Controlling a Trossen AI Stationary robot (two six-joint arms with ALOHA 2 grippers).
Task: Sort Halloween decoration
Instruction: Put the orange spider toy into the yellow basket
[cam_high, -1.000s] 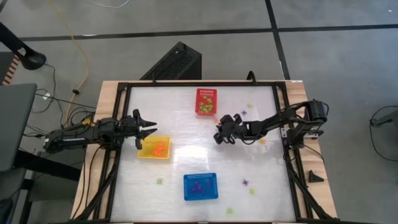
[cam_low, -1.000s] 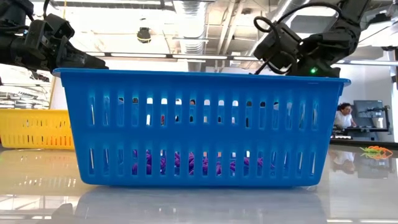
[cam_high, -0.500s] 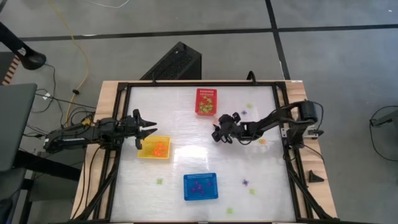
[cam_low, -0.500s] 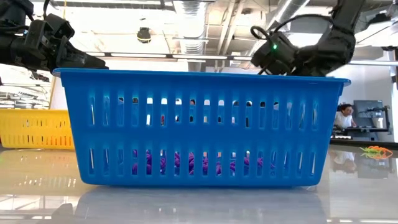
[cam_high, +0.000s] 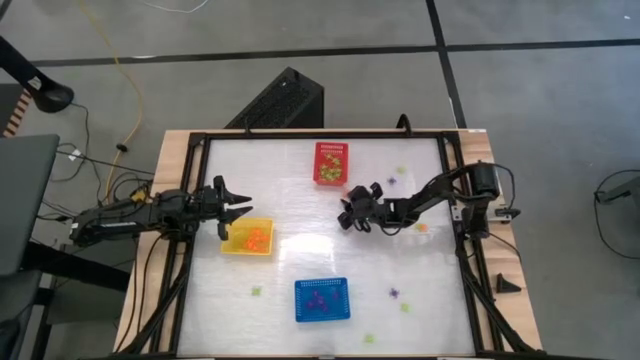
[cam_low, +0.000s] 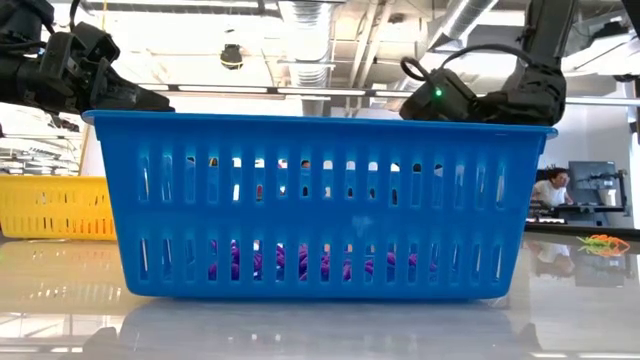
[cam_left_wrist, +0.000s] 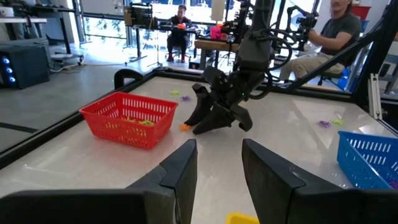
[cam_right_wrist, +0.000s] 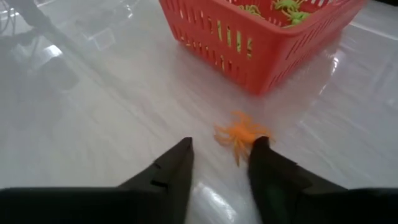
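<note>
Low over the desk (cam_high: 300, 250) beside the red basket (cam_right_wrist: 261, 37), right tool (cam_right_wrist: 221, 165) parted and empty, orange spider trinket (cam_right_wrist: 241, 134) just ahead: light, spiky, likely skittish, best pinched across the body; left tool (cam_high: 243, 210) parted above yellow basket (cam_high: 248, 238).

The counter (cam_high: 300, 250) has a smooth, glossy white top that mirrors the lights, with a pale wood edge. The red basket (cam_right_wrist: 261, 37), blue basket (cam_low: 320, 205) and yellow basket (cam_high: 248, 238) look like shiny perforated plastic. The orange trinket (cam_right_wrist: 239, 134) looks like plastic.
</note>
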